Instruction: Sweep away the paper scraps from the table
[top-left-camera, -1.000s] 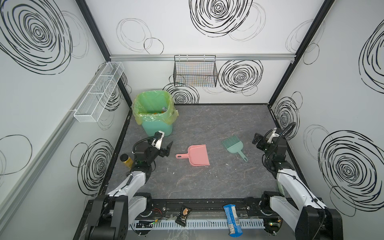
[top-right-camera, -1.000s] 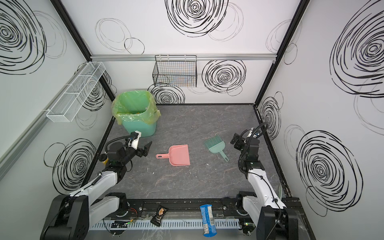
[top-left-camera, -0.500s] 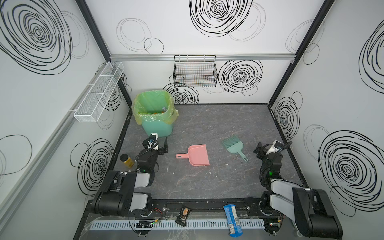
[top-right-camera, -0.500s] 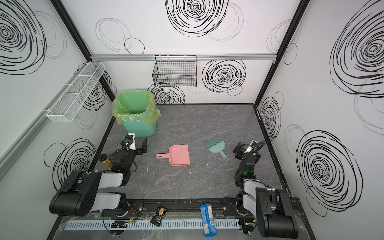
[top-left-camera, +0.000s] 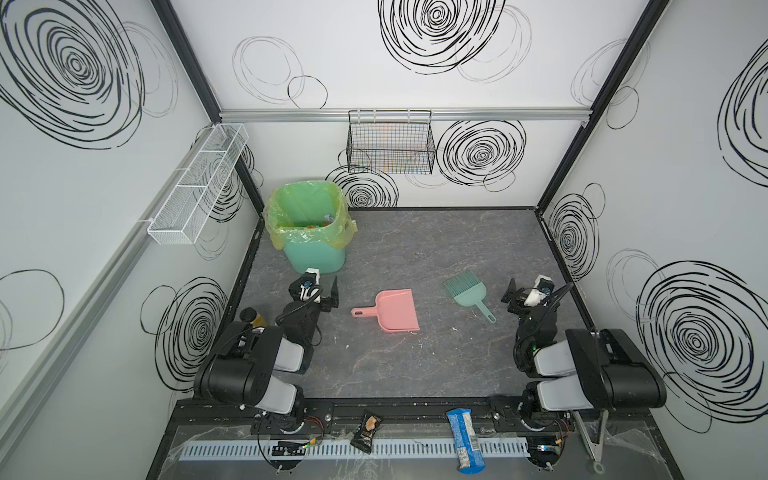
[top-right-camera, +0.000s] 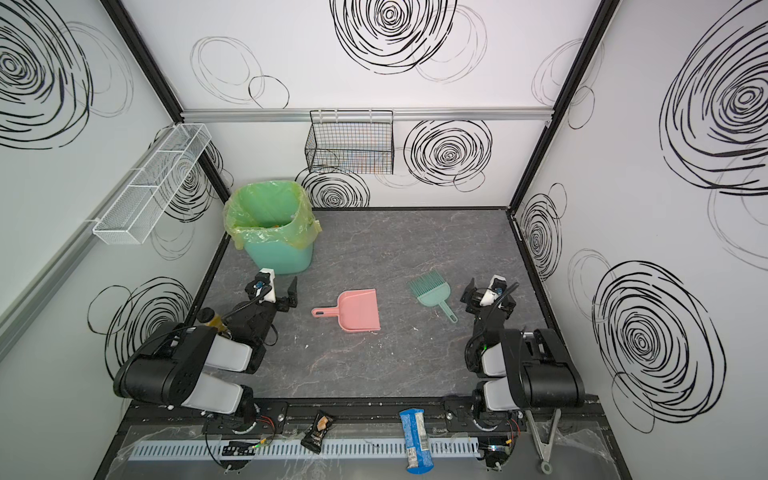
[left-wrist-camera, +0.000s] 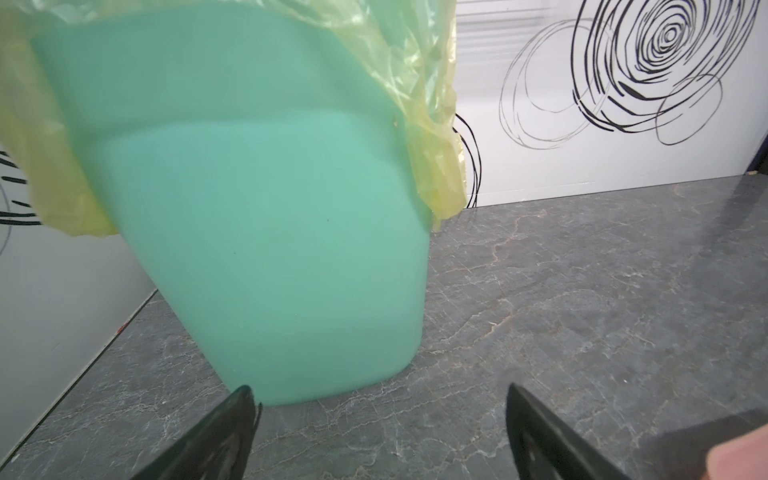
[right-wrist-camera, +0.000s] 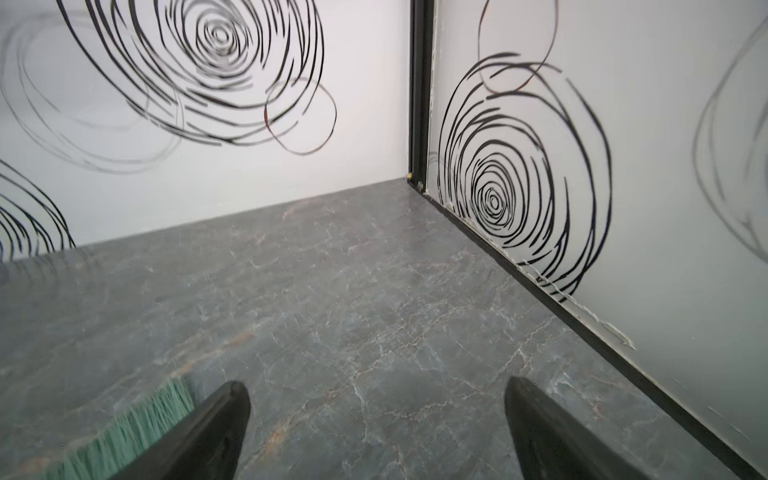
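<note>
Small white scraps lie on the dark grey table (top-left-camera: 415, 365) in both top views; a few orange and pale bits show inside the green bin (top-left-camera: 309, 232). A pink dustpan (top-left-camera: 395, 309) and a green hand brush (top-left-camera: 467, 291) lie loose mid-table. My left gripper (top-left-camera: 315, 287) is open and empty, low by the bin's base (left-wrist-camera: 249, 208), with bare table between its jaws (left-wrist-camera: 378, 399). My right gripper (top-left-camera: 538, 289) is open and empty near the right wall, just right of the brush. Brush bristles (right-wrist-camera: 137, 424) show beside one finger; bare table lies between the jaws (right-wrist-camera: 378, 395).
A black wire basket (top-left-camera: 390, 145) hangs on the back wall and a white wire shelf (top-left-camera: 199, 183) on the left wall. A capped bottle (top-left-camera: 251, 318) stands at the table's left edge. A dark snack packet (top-left-camera: 365, 430), blue wrapper (top-left-camera: 465, 440) and tongs (top-left-camera: 594, 436) lie on the front ledge.
Both arms have shifted at the elbows, with the grippers staying nearly in place. Both grippers stayed open. Dustpan and brush have not moved.
</note>
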